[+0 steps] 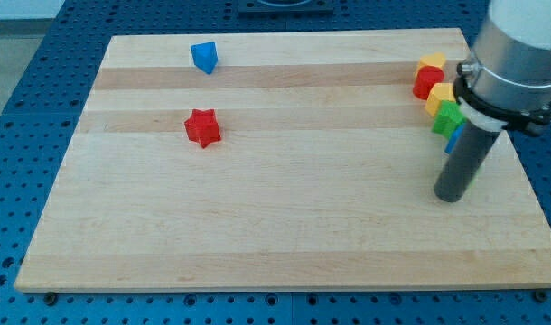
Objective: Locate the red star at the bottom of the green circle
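The red star (202,127) lies on the wooden board at the view's upper left of centre. A green block (446,118) sits near the board's right edge, partly hidden by the rod; its shape is hard to make out. My tip (451,196) rests on the board just below the green block, far to the right of the red star.
A blue block (204,56) lies near the board's top edge at the left. A cluster by the right edge holds a yellow block (431,61), a red block (427,82), another yellow block (441,96) and a blue block (452,140) behind the rod. The board (275,235) sits on a blue perforated table.
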